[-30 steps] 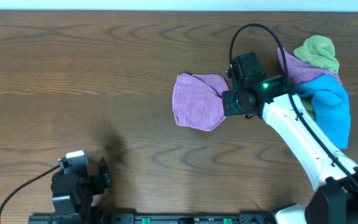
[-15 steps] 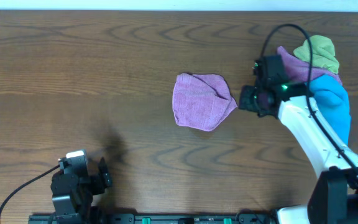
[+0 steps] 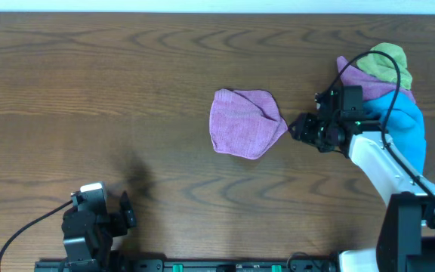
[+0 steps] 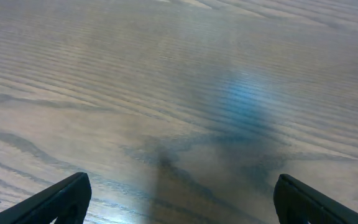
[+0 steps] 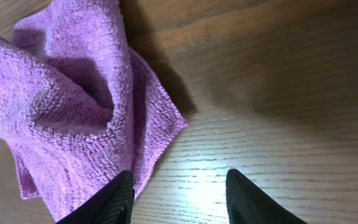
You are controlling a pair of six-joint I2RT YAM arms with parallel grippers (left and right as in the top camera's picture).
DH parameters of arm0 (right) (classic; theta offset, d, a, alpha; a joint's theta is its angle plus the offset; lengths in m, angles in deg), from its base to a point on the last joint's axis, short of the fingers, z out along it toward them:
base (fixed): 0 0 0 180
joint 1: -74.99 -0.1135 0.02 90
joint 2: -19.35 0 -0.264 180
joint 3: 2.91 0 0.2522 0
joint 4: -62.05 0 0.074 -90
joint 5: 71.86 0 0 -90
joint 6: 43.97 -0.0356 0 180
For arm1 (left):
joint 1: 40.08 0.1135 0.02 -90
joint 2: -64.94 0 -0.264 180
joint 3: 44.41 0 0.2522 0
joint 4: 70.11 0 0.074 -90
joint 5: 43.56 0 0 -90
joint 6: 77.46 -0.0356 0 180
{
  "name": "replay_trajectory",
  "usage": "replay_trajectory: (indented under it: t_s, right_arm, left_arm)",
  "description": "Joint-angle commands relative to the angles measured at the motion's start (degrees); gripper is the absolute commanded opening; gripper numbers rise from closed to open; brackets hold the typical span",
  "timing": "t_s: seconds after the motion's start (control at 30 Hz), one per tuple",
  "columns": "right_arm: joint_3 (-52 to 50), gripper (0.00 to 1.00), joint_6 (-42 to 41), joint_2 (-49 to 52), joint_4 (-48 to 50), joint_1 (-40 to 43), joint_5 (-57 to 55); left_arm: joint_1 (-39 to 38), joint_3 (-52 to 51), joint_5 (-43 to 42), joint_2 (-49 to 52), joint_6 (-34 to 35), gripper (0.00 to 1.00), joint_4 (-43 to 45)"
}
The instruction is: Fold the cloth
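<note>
We see right claw [image 3: 296, 128] backed off the cloth [image 3: 242, 123], now open and empty, cloth just ahead of it. Fold looks rough, needs another pass; left claw [image 4: 179, 199] open, idle.

Dark brown wood-grain table [image 3: 127, 91], glossy finish. Bluish-white glare patch [image 4: 247, 99] on it in left wrist view. Pale white strip [image 3: 202, 6] along far edge, overhead view.

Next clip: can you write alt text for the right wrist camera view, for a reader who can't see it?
A rumpled purple cloth lies loosely folded on a brown wooden table, filling the upper left of the view. The right pincer is open and empty at the bottom edge, one dark fingertip close to the cloth's lower edge.
</note>
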Motion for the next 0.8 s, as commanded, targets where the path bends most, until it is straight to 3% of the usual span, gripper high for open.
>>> replay_trajectory:
  t_s: [0.0,0.77]
  right_arm:
    - [-0.4,0.48,-0.7,1.9,1.2,0.3,2.3]
    - [-0.4,0.45,-3.8,13.3,11.6,0.2,7.5]
  left_arm:
    - [-0.3,-0.4,0.5,-0.4,0.4,0.95,-1.5]
    - [-0.3,-0.4,0.5,-0.4,0.4,0.95,-1.5]
